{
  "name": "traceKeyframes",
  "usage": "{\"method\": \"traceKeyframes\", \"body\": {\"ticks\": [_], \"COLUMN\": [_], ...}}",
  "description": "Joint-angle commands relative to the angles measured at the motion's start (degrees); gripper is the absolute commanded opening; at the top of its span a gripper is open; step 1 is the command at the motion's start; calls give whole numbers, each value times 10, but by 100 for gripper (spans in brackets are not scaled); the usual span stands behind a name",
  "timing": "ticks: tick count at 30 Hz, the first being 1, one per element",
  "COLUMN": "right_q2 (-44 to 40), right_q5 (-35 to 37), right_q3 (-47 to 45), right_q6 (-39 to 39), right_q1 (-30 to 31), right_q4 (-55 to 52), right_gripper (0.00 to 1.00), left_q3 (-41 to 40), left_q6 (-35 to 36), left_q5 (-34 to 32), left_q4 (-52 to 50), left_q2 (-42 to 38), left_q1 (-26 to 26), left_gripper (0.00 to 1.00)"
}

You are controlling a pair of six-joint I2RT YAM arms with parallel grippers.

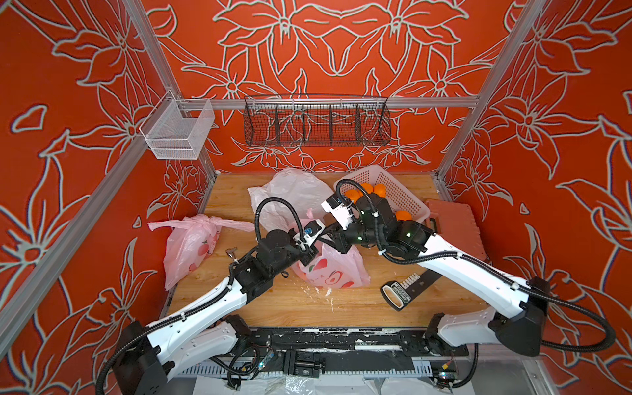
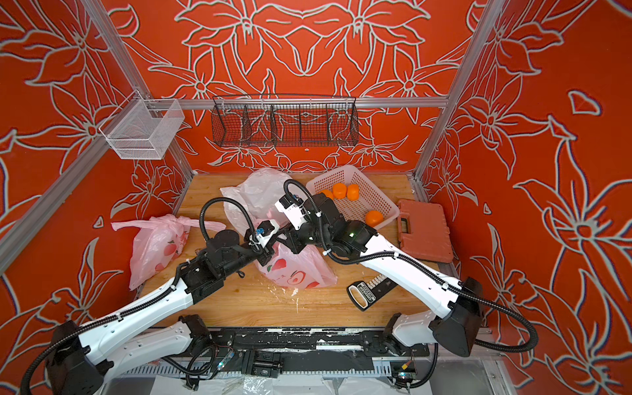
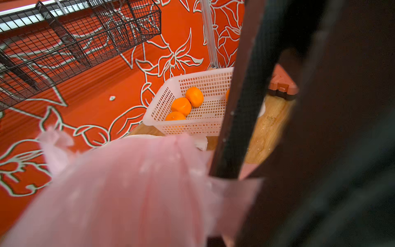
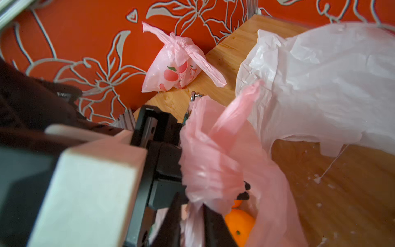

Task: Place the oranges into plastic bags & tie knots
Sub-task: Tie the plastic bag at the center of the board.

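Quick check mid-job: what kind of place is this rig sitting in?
Probably a purpose-built robot test booth: aluminium frame rails, printed orange wall panels on three sides, and a small wooden table boxed in between them.

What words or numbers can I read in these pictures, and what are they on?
None can be read.
Black gadget: pale marks on its face, too small to read.
Pink printed bag: only peach pictures, no letters visible.
Orange case: nothing readable.
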Motion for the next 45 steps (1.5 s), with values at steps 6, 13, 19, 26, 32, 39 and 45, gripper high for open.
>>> {"method": "traceKeyframes", "body": {"ticks": [6,13,19,26,32,39,45], "right_q2": [-98,-91,-21,52,107,155,152], "right_q5": [150,201,114,18,31,-5,8], "right_q3": [-16,25,130,213,274,313,342], "right_q6": [-22,55,115,132,161,172,134], "right_q1": [-1,-4,-19,-20,-22,-22,-45], "right_q4": [-22,-25,-127,-195,-225,-233,-278], "right_gripper": [62,60,57,81,89,77,77], "left_q3": [-22,-53,-56,-54,-52,-46,-38], "left_q6": [56,128,199,225,229,236,265], "left_q5": [-1,24,37,19,15,12,-17], "left_q4": [25,71,71,67,62,56,61], "left_q2": [-13,-32,-50,-60,-62,-50,-41], "left_q1": [1,1,1,1,1,1,1], "left_gripper": [0,0,0,0,0,0,0]}}
